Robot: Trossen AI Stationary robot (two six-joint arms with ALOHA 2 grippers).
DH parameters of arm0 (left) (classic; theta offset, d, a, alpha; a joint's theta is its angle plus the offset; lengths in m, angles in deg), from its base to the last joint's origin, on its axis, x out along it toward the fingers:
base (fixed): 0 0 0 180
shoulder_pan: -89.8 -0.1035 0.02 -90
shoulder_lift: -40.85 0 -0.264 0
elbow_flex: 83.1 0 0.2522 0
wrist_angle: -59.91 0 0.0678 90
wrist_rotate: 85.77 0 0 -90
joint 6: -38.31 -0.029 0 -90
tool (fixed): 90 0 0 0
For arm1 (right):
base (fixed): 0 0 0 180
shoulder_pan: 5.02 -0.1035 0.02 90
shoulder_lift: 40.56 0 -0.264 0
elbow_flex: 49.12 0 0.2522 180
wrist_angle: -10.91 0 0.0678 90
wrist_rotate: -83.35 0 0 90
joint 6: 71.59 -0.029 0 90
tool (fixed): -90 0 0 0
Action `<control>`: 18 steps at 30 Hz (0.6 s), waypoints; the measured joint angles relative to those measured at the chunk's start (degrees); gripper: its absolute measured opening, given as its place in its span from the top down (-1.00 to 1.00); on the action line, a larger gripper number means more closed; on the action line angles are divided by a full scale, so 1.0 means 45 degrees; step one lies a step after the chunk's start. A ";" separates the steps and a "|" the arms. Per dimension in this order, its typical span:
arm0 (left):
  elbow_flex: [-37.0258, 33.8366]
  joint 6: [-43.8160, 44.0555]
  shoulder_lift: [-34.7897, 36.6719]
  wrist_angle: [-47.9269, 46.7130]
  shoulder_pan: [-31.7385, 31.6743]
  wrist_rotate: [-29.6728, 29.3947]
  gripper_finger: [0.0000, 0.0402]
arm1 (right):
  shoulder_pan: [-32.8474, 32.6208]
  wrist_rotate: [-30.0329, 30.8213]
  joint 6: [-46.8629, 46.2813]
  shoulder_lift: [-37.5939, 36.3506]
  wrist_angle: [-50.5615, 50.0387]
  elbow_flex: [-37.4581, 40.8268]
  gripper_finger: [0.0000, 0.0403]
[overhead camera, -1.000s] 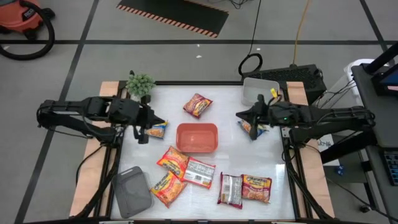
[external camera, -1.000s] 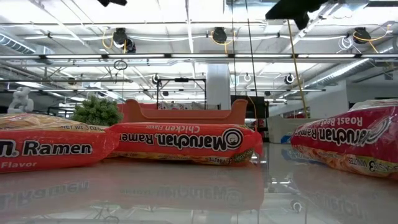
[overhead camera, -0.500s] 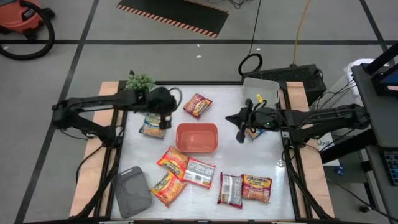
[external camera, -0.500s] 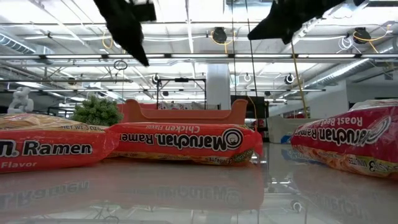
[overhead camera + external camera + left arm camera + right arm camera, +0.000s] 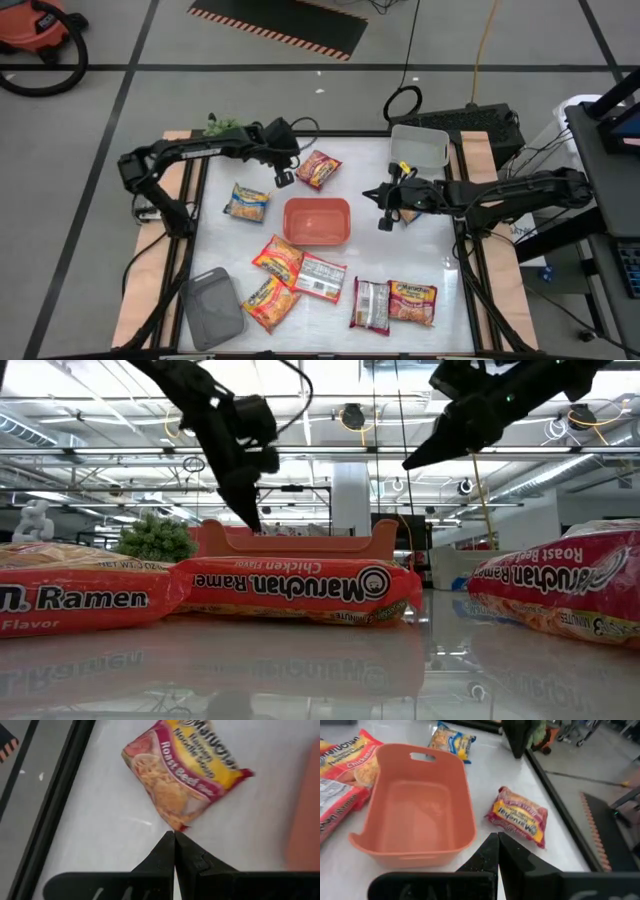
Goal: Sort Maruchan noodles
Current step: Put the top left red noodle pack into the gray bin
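Observation:
A red-pink Maruchan packet [image 5: 318,168] lies flat at the table's far middle. My left gripper [image 5: 284,179] hangs shut just left of it, its tips [image 5: 174,836] close over the packet's corner [image 5: 180,824] and apart from it. Shut and holding nothing, my right gripper [image 5: 372,197] is in the air right of the red tray [image 5: 317,221]. A blue-yellow packet [image 5: 247,202] lies at the left. Another packet [image 5: 405,213] shows partly under the right arm. Several orange, red-pink and white-backed packets [image 5: 278,260] lie along the near side.
A clear tray [image 5: 418,147] stands at the far right corner and a grey tray [image 5: 213,308] at the near left corner. A small green plant [image 5: 222,124] sits at the far left corner. The packet partly under the right arm lies between the red tray and the right edge.
My left gripper has swung from above the blue-yellow packet at the left toward the far side and the red-pink packet, sinking and tipping more steeply down. My right gripper has sunk a little and rolled. Both stay shut. No packet has moved.

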 joint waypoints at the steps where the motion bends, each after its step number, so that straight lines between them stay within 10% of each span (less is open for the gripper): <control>1: 0.0000 -0.0198 -0.0232 0.0018 -0.0046 0.0005 0.98 | 0.0087 0.0002 0.0216 0.0000 0.0074 0.0013 1.00; 10: 0.0000 0.0126 -0.1115 0.0168 -0.0334 -0.0168 0.93 | 0.1055 -0.0025 0.2099 -0.0005 0.0948 0.0015 1.00; 18: 0.0004 0.1193 -0.1268 -0.0228 0.0102 -0.0213 0.36 | 0.2056 -0.0053 0.2983 -0.0005 0.0998 0.0015 1.00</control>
